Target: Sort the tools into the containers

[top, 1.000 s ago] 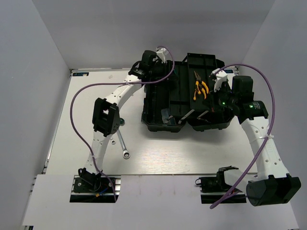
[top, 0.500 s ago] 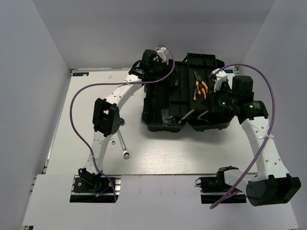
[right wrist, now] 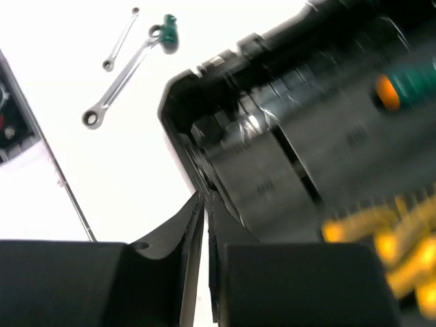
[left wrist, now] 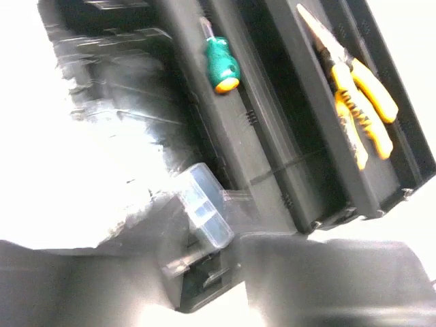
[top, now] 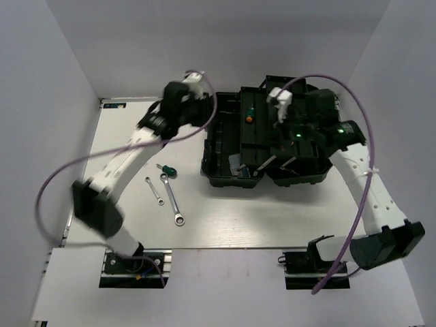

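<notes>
Silver and green are what's left to sort: the longer wrench (top: pixel 172 199), the short wrench (top: pixel 154 191) and one green screwdriver (top: pixel 167 170) lie on the white table (top: pixel 238 218), just left of the black toolbox (top: pixel 228 178) and near one another. The other screwdriver (left wrist: pixel 219 58) is already in a long tray channel of the box, and the yellow pliers (left wrist: pixel 354 102) sit two channels over. The key relation is that the loose tools are on the left arm's side. The left gripper (top: pixel 204 116) hangs over the box's far-left edge, so all three lie toward the near side and a bit left of it, well apart from it. The right gripper (right wrist: pixel 203 204) is over the middle of the box and would have to cross it, so the left arm is probably the one to go. Both wrenches run diagonally, far-left to near-right and roughly parallel, with the longer one's ring end nearest the bases. The screwdriver lies closer to crosswise, just beyond the longer wrench's far end, so the wrist likely needs turning to pinch across a shaft. Left claw: the wrist view is blurred, but it's partly open. Right claw: fingers pressed almost together with only a thin slit between them, gripping nothing.
</notes>
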Controlling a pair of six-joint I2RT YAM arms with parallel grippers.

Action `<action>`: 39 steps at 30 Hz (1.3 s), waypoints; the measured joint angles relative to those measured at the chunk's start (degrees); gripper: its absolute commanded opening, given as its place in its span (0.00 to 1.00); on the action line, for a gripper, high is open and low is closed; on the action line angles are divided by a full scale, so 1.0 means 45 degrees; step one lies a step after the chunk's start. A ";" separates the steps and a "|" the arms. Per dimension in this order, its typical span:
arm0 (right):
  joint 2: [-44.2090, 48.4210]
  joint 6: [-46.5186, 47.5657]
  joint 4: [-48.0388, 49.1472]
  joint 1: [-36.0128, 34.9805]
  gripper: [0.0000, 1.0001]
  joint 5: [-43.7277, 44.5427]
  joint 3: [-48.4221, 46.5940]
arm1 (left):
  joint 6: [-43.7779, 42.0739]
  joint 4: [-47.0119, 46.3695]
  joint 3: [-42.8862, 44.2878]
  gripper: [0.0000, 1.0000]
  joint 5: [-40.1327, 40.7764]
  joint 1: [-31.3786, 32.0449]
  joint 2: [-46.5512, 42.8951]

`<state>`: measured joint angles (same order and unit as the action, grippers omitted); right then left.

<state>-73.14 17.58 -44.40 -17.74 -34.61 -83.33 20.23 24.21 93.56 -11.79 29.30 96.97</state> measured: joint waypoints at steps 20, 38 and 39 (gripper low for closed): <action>-1.2274 -0.1428 -0.0729 -0.8568 0.80 0.5032 -0.8291 | 0.6251 0.6290 -1.0885 0.94 0.7475 -0.0355 -1.4134; -1.4775 -0.1001 0.2963 -0.8408 0.84 0.5187 -0.8417 | 0.6868 0.7271 -1.1142 0.94 0.6849 -0.0355 -1.5227; -1.4945 -0.0996 0.3070 -0.8403 0.84 0.5246 -0.8456 | 0.6868 0.7276 -1.1142 0.94 0.6834 -0.0355 -1.5285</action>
<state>-140.40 13.10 -30.59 -55.55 -11.00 -121.38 51.13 56.95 43.42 18.96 27.70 28.18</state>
